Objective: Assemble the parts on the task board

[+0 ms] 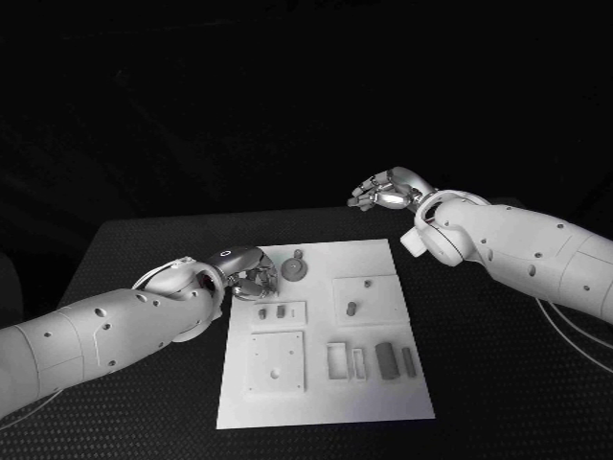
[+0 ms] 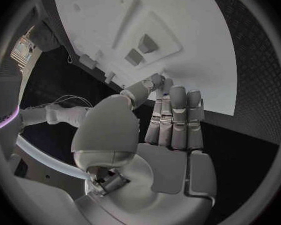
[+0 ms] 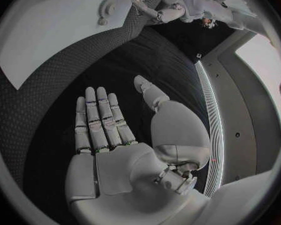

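The white task board (image 1: 321, 383) lies mid-table with several grey parts on it. A round part with a stem (image 1: 296, 267) sits near the board's far left corner. My left hand (image 1: 247, 273) hovers just left of it, at the board's left edge. In the left wrist view this hand (image 2: 172, 120) has bent fingers with the thumb tip meeting the index fingertip, and I see nothing in it. Two small pegs (image 2: 140, 49) lie in a recess of the board (image 2: 203, 50) beyond the fingertips. My right hand (image 1: 387, 192) is raised past the board's far right corner, flat and empty (image 3: 103, 125).
Nearer me on the board are a square plate (image 1: 277, 361), two small frames (image 1: 346, 360) and two dark bars (image 1: 397, 359). A raised block with a slot piece (image 1: 352, 307) sits at the middle right. Black table (image 1: 500, 383) surrounds the board.
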Available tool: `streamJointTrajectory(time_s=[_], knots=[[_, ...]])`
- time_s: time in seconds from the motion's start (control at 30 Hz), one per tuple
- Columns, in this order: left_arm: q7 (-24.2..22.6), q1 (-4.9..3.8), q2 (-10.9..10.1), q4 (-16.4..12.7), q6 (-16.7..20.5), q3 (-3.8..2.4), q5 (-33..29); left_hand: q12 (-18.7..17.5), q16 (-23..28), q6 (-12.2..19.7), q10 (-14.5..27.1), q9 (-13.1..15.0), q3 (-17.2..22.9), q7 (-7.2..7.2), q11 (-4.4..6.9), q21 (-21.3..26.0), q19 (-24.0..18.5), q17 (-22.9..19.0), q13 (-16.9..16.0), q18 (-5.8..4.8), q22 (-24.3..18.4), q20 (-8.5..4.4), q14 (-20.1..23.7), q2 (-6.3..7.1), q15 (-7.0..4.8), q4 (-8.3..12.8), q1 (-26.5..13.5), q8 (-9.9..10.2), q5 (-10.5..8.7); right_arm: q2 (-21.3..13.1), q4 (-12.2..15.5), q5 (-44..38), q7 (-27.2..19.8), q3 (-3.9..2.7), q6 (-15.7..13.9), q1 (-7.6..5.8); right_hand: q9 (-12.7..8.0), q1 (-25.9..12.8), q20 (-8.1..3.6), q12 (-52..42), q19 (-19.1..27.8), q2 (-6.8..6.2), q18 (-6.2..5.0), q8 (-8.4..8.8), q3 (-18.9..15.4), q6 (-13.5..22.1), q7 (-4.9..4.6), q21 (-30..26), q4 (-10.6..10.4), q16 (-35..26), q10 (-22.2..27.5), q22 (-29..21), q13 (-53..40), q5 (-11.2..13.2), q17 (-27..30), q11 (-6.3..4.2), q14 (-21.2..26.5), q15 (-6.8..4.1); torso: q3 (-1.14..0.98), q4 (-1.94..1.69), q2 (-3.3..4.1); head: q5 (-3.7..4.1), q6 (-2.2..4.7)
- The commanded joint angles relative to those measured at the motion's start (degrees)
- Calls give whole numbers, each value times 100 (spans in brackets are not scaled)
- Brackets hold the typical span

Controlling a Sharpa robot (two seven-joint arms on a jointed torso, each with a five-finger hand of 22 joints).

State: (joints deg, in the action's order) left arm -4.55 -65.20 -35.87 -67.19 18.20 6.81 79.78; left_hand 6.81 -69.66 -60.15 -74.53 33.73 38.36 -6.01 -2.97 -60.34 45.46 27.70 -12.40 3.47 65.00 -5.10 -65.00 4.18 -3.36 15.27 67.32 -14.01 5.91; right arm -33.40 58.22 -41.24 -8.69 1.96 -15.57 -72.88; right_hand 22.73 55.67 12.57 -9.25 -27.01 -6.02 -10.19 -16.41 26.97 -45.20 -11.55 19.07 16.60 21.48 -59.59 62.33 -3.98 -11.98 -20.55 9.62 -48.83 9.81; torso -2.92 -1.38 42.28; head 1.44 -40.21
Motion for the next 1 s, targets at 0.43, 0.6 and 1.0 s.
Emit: streamJointTrajectory(time_s=[0.43,0.6,1.0], knots=[[29,-4,68,17,-200,0,118,-41,43,-46,-41,0,45,-4,0,26,24,-9,3,39,5,-360,-20,-25,-4,1,5,-13,18,10,19,-6,-59,-1,49,1,-7,40,-17,44,-23,43,99,-29,-15,43,-60,-31,-5,-32,-52,11,5,26,10,-5,11,-13,-7,5,-1,-3,1],[27,-4,120,65,-227,0,121,-45,44,-44,-41,-2,46,-5,-1,27,23,-9,4,38,6,-360,-20,-24,-3,2,5,-12,16,18,21,-6,-59,-1,47,1,-8,39,-17,45,-24,43,100,-29,-15,43,-61,-34,-6,-32,-53,13,5,27,10,-5,12,-13,-6,4,2,-8,28],[72,-4,159,72,-363,7,168,-51,44,-44,-46,-6,51,-6,-1,27,24,-8,5,36,9,-362,-24,-27,-3,5,9,-12,12,14,28,-4,-58,-1,48,0,-10,39,-18,48,-27,44,101,-30,-15,43,-60,-40,-6,-32,-55,18,5,29,10,-5,12,-13,-10,9,1,-17,17]])
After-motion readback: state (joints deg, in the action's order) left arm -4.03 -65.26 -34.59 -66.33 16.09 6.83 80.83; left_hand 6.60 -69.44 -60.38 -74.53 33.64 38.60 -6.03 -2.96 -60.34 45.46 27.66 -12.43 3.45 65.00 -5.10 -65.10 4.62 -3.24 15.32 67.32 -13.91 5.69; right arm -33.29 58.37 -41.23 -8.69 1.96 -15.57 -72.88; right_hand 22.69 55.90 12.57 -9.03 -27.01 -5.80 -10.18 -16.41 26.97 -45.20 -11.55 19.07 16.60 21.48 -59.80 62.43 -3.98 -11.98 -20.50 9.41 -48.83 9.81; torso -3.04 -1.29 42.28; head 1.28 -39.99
